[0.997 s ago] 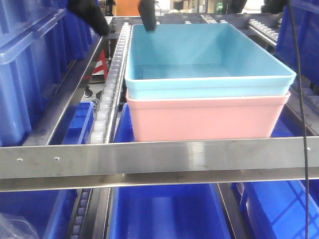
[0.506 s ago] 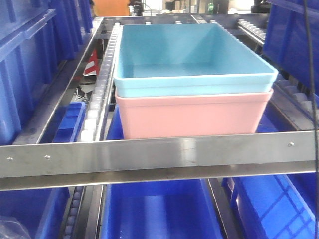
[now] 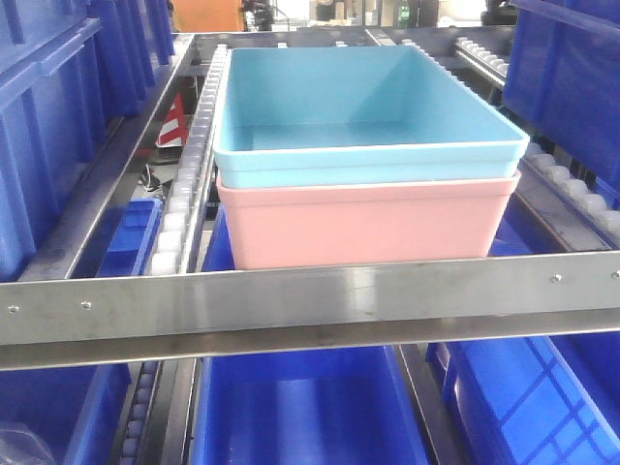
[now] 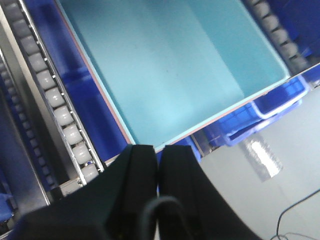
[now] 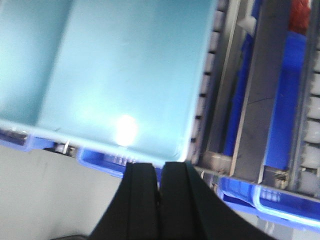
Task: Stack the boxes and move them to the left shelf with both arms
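Observation:
The light blue box point(image 3: 358, 107) sits nested in the salmon pink box point(image 3: 368, 223), and the stack rests on the left shelf just behind its steel front bar point(image 3: 291, 300). No gripper shows in the front view. In the left wrist view my left gripper point(image 4: 159, 150) is shut and empty, just off the light blue box's point(image 4: 165, 65) near rim. My right gripper point(image 5: 160, 167) is also shut and empty, apart from the light blue box's point(image 5: 115, 65) corner.
White roller tracks point(image 3: 189, 184) run along both sides of the stack. Dark blue ribbed bins stand at the left point(image 3: 48, 126), at the right point(image 3: 562, 68) and on the level below point(image 3: 291, 407). Grey floor point(image 4: 260, 180) shows beyond the rack.
Two seconds ago both black grippers were at the stack's far rim; they have drawn back out of the front view. The stack now appears slightly further left in that view.

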